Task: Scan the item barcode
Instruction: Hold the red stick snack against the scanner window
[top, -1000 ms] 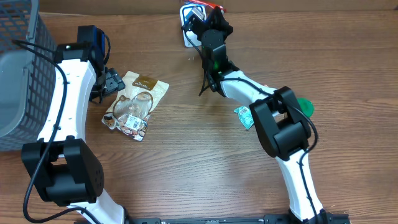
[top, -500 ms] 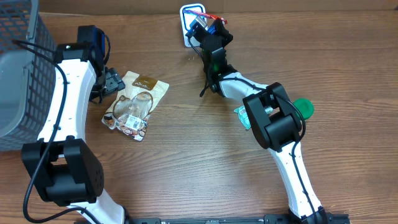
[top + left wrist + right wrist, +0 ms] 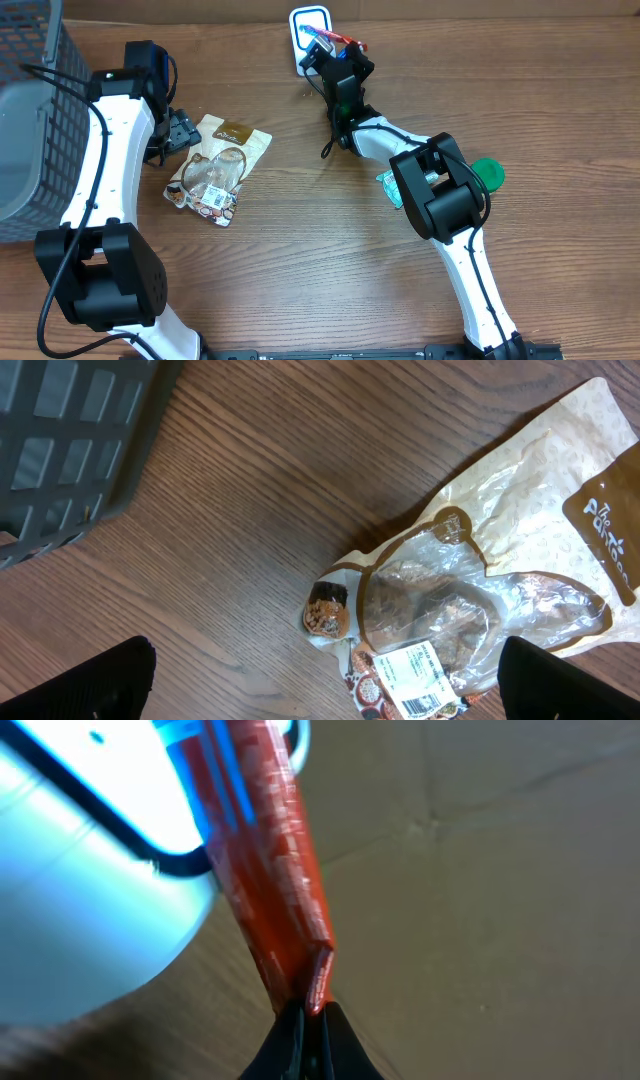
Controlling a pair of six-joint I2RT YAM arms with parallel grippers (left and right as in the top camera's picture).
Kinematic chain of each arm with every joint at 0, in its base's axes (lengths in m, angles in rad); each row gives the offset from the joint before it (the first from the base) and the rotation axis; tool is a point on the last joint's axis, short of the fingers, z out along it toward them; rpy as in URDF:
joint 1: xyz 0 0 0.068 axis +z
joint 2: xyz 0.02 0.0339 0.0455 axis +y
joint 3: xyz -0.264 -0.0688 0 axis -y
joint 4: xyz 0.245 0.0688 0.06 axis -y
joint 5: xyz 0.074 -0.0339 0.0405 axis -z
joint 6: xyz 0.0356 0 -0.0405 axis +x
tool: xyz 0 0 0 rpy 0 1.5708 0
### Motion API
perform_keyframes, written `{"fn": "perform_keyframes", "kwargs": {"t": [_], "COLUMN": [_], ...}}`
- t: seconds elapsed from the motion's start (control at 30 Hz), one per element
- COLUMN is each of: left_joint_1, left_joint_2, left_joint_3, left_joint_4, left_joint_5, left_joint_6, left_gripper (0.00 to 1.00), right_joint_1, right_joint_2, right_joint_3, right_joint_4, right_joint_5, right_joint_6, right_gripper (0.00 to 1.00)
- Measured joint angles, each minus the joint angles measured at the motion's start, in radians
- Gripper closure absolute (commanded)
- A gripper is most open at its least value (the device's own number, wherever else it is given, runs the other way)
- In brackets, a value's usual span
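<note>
My right gripper [image 3: 340, 58] is shut on the edge of a red packet [image 3: 336, 38], the item, at the table's far edge. The packet hangs tilted beside a white scanner pad [image 3: 304, 20] with a dark outline. In the right wrist view the red packet [image 3: 265, 870] rises from my closed right gripper [image 3: 308, 1020], with the glowing scanner pad [image 3: 80, 870] behind it to the left. No barcode shows on the packet. My left gripper [image 3: 325, 682] stands open above a tan snack bag [image 3: 480, 590], touching nothing.
The snack bag [image 3: 218, 165] lies left of centre with a white barcode label [image 3: 420, 675]. A grey mesh basket [image 3: 30, 120] stands at the far left. A small teal packet [image 3: 392, 187] and a green round thing [image 3: 488, 172] lie by the right arm.
The right wrist has turned and moved lower with the red packet, uncovering more of the scanner pad. The right elbow has swung left. The left arm has not moved.
</note>
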Motion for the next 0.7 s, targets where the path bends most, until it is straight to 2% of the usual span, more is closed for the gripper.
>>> {"fn": "perform_keyframes", "kwargs": {"t": [0.23, 0.47, 0.7], "left_joint_1": [0.000, 0.000, 0.000], "left_joint_2": [0.000, 0.000, 0.000], "left_joint_3": [0.000, 0.000, 0.000], "left_joint_4": [0.000, 0.000, 0.000], "left_joint_5": [0.000, 0.000, 0.000], "left_joint_6": [0.000, 0.000, 0.000], "left_gripper": [0.00, 0.00, 0.00], "right_joint_1": [0.001, 0.005, 0.027], "right_joint_2": [0.000, 0.000, 0.000], "right_joint_3": [0.000, 0.003, 0.005], "right_joint_4": [0.019, 0.156, 0.033], "right_joint_5": [0.039, 0.123, 0.122], "right_joint_6": [-0.054, -0.095, -0.153], "right_gripper": [0.96, 0.96, 0.96]}}
